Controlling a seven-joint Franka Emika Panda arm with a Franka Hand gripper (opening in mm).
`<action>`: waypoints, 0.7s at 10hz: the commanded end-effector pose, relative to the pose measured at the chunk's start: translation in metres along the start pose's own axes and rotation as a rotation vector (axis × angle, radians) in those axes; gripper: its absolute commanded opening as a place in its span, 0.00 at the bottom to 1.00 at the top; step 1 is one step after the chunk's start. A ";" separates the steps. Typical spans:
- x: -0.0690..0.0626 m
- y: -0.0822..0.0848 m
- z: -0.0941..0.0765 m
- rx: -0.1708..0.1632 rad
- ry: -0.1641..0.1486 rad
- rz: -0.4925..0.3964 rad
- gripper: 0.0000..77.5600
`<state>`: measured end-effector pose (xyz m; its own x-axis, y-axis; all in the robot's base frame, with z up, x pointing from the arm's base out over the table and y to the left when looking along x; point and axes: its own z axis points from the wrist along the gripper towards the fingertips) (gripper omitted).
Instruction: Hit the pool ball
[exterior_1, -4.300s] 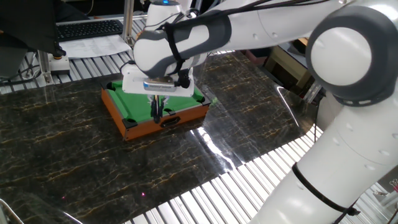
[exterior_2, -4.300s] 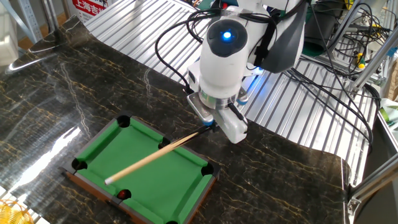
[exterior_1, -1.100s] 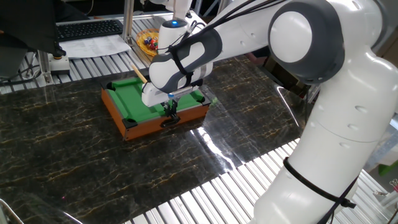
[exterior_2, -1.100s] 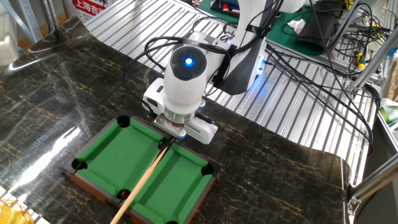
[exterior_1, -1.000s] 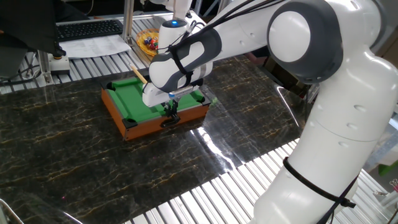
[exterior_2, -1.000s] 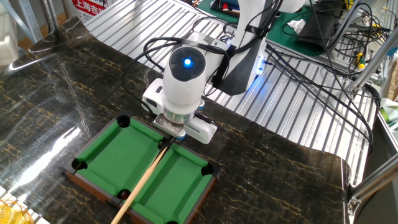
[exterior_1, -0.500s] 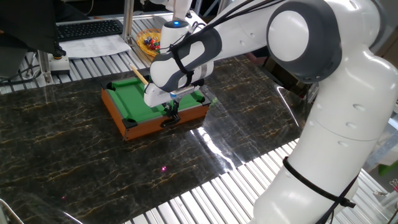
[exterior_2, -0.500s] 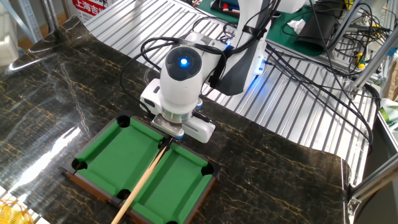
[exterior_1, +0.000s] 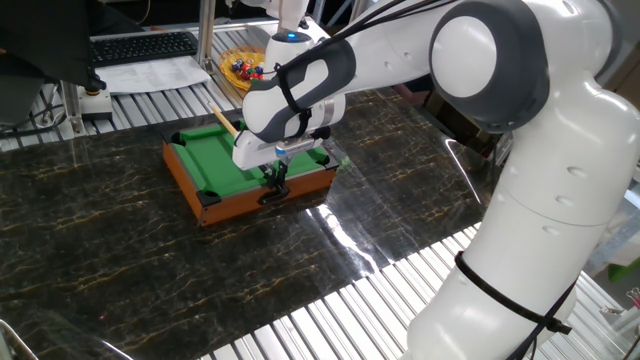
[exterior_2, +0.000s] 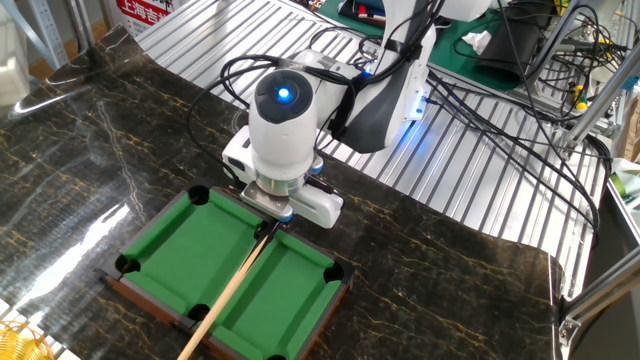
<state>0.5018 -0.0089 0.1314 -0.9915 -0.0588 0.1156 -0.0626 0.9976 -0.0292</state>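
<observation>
A small pool table with green felt (exterior_1: 225, 165) (exterior_2: 205, 262) and an orange-brown frame lies on the dark marble tabletop. My gripper (exterior_1: 277, 178) (exterior_2: 269, 226) hangs over the table's far side and is shut on the wooden cue stick (exterior_2: 228, 292). The cue runs diagonally across the felt and out past the near pocket. In one fixed view, its far end (exterior_1: 223, 119) sticks out behind the arm. No pool ball shows on the felt; the cue and the arm cover part of it.
A yellow bowl of coloured balls (exterior_1: 243, 66) stands behind the pool table, near a keyboard (exterior_1: 140, 45). Ribbed metal panels (exterior_2: 470, 170) border the marble top. Cables (exterior_2: 520, 110) trail at the back right. A yellow basket edge (exterior_2: 15, 342) shows at the lower left.
The arm's wrist has shifted slightly left and turned a little over the last second. The cue keeps nearly the same line across the felt.
</observation>
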 end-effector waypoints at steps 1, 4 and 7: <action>-0.001 0.000 -0.001 0.005 -0.003 0.005 0.01; -0.001 0.000 -0.001 0.004 -0.013 0.040 0.01; -0.001 0.000 -0.001 -0.004 -0.013 0.021 0.01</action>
<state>0.5015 -0.0087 0.1311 -0.9936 -0.0404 0.1055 -0.0435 0.9987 -0.0276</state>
